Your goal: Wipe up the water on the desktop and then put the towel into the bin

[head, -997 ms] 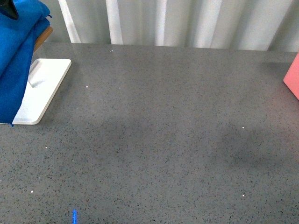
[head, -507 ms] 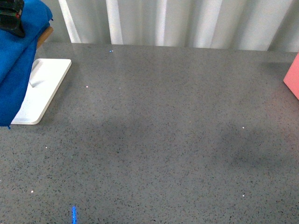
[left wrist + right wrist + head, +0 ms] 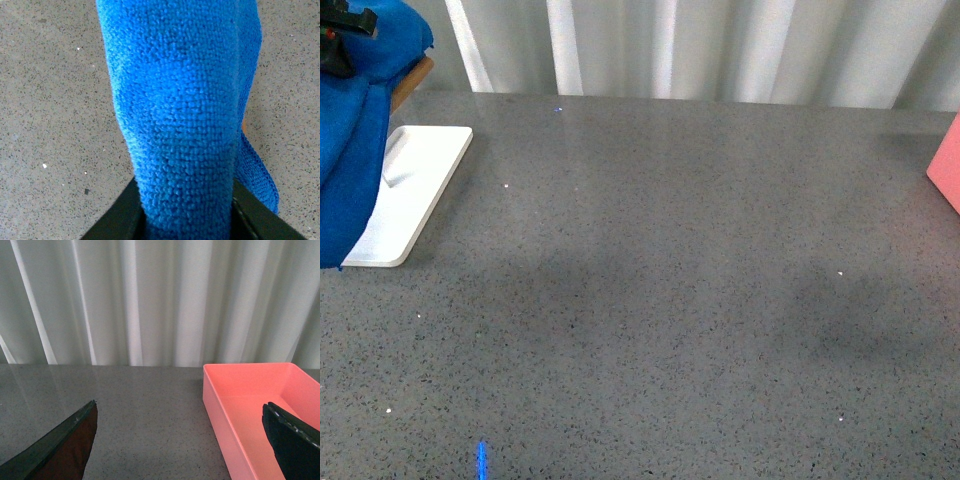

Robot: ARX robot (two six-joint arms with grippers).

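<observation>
Since a second ago the towel [image 3: 348,150] has stayed about where it was, so about as much of the white rack base [image 3: 418,185] shows. My left gripper [image 3: 187,222] is closed on the towel, with its black fingers [image 3: 117,217] pressing both sides. The cloth hangs at the left side of the desktop [image 3: 670,300] and partly covers the base. My right gripper [image 3: 180,407] is wide open and holds nothing, above the desktop near the pink bin [image 3: 219,425].

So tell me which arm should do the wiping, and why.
Left. The left gripper is clamped on the towel over the desktop; the right gripper is open and empty, pointed at the pink bin.
</observation>
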